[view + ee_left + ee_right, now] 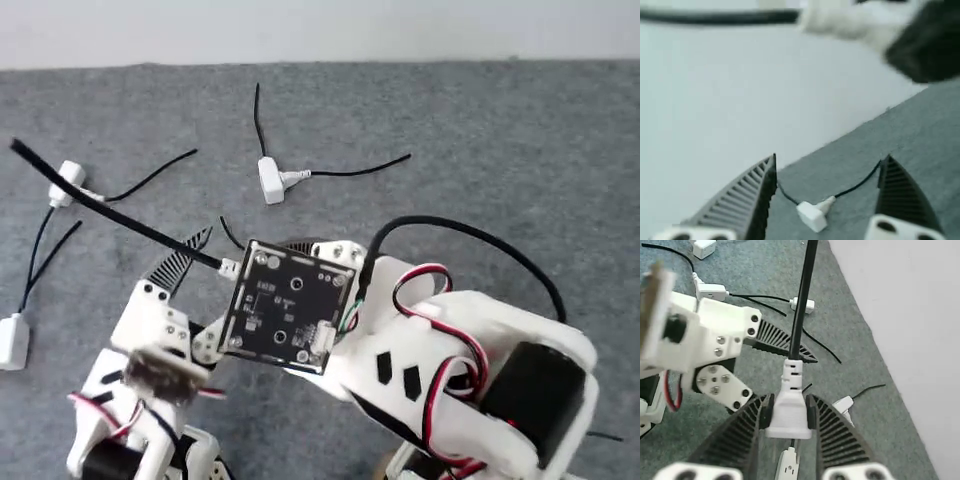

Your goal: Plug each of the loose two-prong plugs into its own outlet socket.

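My right gripper [788, 401] is shut on a white two-prong plug [788, 415] that ends a thick black cable [802, 295]. In the high view that cable [110, 212] runs from the far left to the plug's end [230, 267] beside the wrist's camera board. My left gripper [830, 160] is open and raised over the grey table. Between its fingers [752, 197], farther off, lies a white outlet socket with a plug [812, 215] in it, the same pair [270, 180] at the table's middle back. Its ribbed finger [183, 258] stands close beside the held cable. Two more white outlet sockets lie at the left.
Thin black wires [350, 172] trail from the sockets and plugs across the grey mat [520, 150]. A white wall [320, 30] bounds the table's far edge. Another white slotted piece [788, 466] sits just under the held plug. The two arms stand close together at the front.
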Tool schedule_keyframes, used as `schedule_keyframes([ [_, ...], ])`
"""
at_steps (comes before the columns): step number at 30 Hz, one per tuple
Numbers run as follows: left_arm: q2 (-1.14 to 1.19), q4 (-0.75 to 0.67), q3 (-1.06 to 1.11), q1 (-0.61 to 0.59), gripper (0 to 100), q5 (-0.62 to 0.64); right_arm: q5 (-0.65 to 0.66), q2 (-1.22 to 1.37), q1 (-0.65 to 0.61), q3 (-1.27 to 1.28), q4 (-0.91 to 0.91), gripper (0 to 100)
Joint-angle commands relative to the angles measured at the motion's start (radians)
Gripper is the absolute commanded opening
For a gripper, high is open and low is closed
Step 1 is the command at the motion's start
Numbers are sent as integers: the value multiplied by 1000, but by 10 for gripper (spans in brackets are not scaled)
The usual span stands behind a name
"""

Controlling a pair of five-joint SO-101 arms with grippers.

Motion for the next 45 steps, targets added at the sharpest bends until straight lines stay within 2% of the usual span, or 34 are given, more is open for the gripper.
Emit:
schedule_keyframes([
  [1, -12, -130, 88, -6, 316, 138, -2, -19, 13, 5, 39, 9],
  [5, -12, -161, 191, -38, 316, 130, -2, -24, 35, 6, 39, 9],
  [11, -12, -166, 337, -92, 316, 193, -5, -24, 91, 32, -4, 9],
  [15, -12, -310, 458, -106, 316, 137, -28, -25, 77, 28, -85, 9],
  [25, -6, -311, 461, 6, 316, 124, -49, -42, 76, 29, -58, 9],
  [31, -8, -305, 461, 0, 316, 288, -75, -102, 77, 29, -76, 9],
  [35, -3, -302, 463, 2, 316, 295, -75, -114, 77, 29, -76, 9],
  [38, -5, -203, 463, 0, 316, 293, -74, -108, 77, 29, -76, 9],
  [42, -8, 87, 463, 0, 316, 293, -74, -108, 77, 31, -76, 9],
  [45, -8, 215, 463, 3, 316, 296, -74, -108, 77, 32, -73, 9],
])
